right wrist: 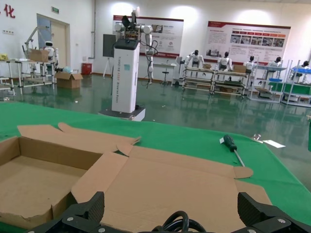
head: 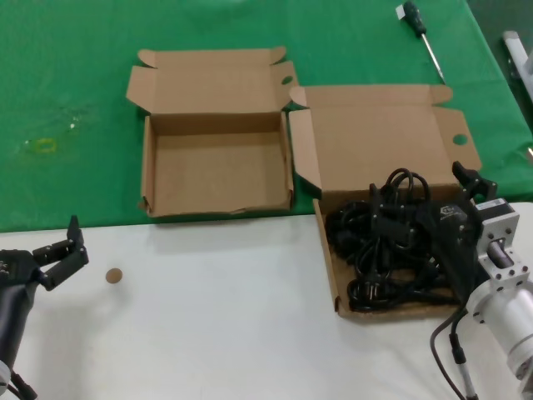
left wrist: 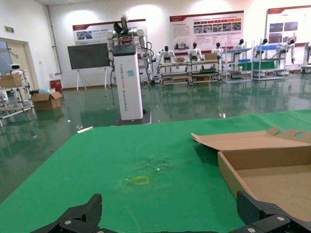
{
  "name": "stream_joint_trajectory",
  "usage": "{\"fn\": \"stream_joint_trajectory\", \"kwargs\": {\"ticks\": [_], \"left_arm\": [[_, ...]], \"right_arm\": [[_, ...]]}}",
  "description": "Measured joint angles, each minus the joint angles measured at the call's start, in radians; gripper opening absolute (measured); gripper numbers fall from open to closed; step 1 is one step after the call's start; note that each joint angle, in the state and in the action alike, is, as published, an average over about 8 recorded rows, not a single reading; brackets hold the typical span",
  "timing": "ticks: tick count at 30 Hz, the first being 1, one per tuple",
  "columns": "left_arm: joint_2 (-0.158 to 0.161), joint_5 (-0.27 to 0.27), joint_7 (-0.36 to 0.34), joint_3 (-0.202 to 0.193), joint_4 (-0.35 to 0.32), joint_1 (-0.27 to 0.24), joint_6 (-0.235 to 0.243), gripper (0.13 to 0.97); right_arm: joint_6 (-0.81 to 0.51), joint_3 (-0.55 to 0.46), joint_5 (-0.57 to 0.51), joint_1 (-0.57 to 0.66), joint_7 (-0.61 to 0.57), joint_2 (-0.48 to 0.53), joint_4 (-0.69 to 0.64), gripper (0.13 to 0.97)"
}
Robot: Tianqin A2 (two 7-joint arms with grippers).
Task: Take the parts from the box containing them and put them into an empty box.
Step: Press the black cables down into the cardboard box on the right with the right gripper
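The parts are a tangle of black power cords (head: 387,250) lying in the right-hand cardboard box (head: 329,250), whose lid (head: 383,146) lies open and flat behind it. My right gripper (head: 425,198) hangs open just over the cords; in its wrist view one cord loop (right wrist: 183,221) rises between the spread fingertips of the gripper (right wrist: 171,211). The empty box (head: 216,171) stands to the left, touching the full one, and shows in both wrist views (left wrist: 272,174) (right wrist: 29,179). My left gripper (head: 60,250) rests open over the white table, holding nothing (left wrist: 170,216).
A black-handled screwdriver (head: 420,33) (right wrist: 231,144) lies on the green cloth (head: 67,83) behind the boxes. A small brown disc (head: 114,276) sits on the white table (head: 216,317) near my left gripper. A yellow mark (head: 42,146) shows on the cloth.
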Motion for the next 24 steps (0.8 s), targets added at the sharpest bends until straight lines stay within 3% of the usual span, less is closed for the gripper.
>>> {"fn": "stream_joint_trajectory", "kwargs": {"ticks": [13,24], "left_arm": [[0.000,0.000,0.000,0.000,0.000,0.000,0.000,0.963],[0.000,0.000,0.000,0.000,0.000,0.000,0.000,0.875]], "right_arm": [[0.000,0.000,0.000,0.000,0.000,0.000,0.000,0.966],[0.000,0.000,0.000,0.000,0.000,0.000,0.000,0.966]]}}
